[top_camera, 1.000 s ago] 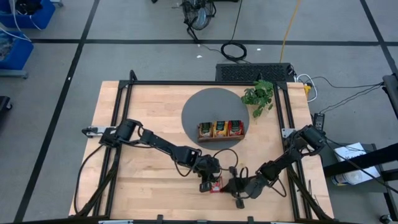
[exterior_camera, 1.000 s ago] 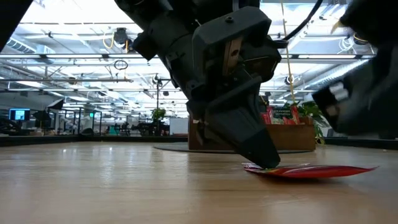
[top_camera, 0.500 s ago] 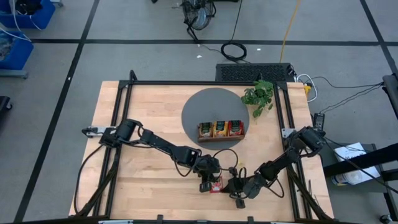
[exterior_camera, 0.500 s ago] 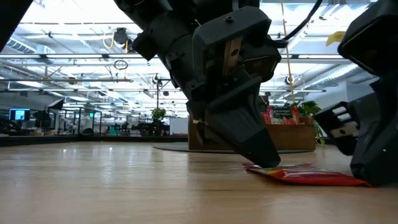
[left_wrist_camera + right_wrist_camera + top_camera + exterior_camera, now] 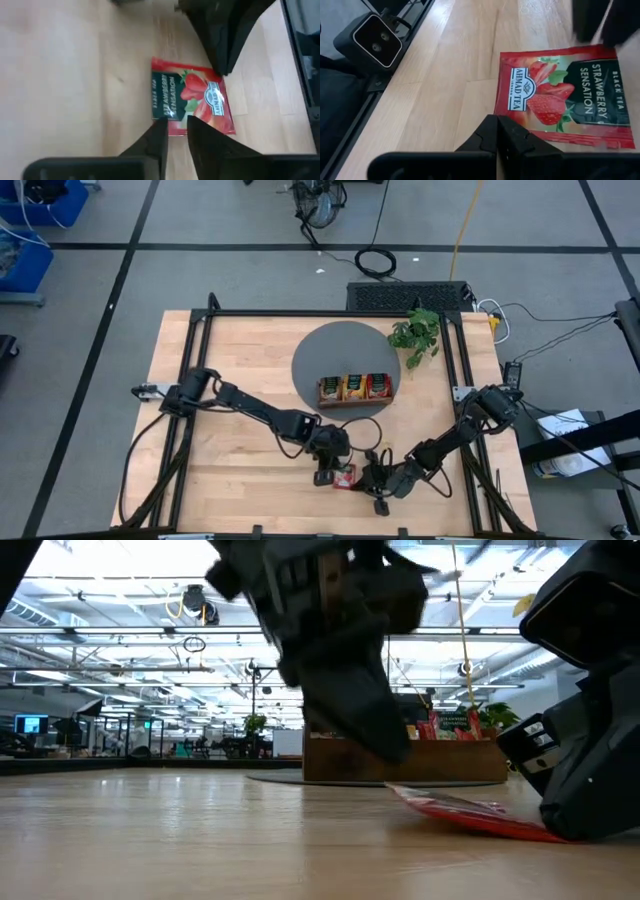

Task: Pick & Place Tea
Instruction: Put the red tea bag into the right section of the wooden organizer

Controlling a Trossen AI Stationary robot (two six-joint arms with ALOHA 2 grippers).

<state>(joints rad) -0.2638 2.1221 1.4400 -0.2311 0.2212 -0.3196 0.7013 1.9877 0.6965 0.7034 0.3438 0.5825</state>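
A red strawberry tea sachet [image 5: 345,476] lay flat on the wooden table [image 5: 220,380], near its front edge and well in front of the brown wooden tray [image 5: 355,389]. That tray stood on a round grey mat [image 5: 325,350], and more sachets [image 5: 354,386] stood upright in its three compartments, red and orange ones from what I could see. A small green plant [image 5: 417,330] sat just beside the mat, at the table's far right.

Both arms had met over the lone sachet. The left gripper [image 5: 325,473] hovered at its left edge, lifted just clear of it; seen from table height it hung above the packet [image 5: 470,815] without touching. Its two fingers [image 5: 155,142] stood a narrow gap apart, with nothing between them, and the sachet [image 5: 192,95] showed just beyond their tips.

The right gripper [image 5: 378,478] was down at the sachet's other side, low to the table. Its fingers [image 5: 492,135] were pressed together, tips at the packet's near edge [image 5: 560,95]; whether they pinched the foil or merely touched it I couldn't tell. From table height, the sachet's near end looked tilted, its far corner raised a little off the wood.
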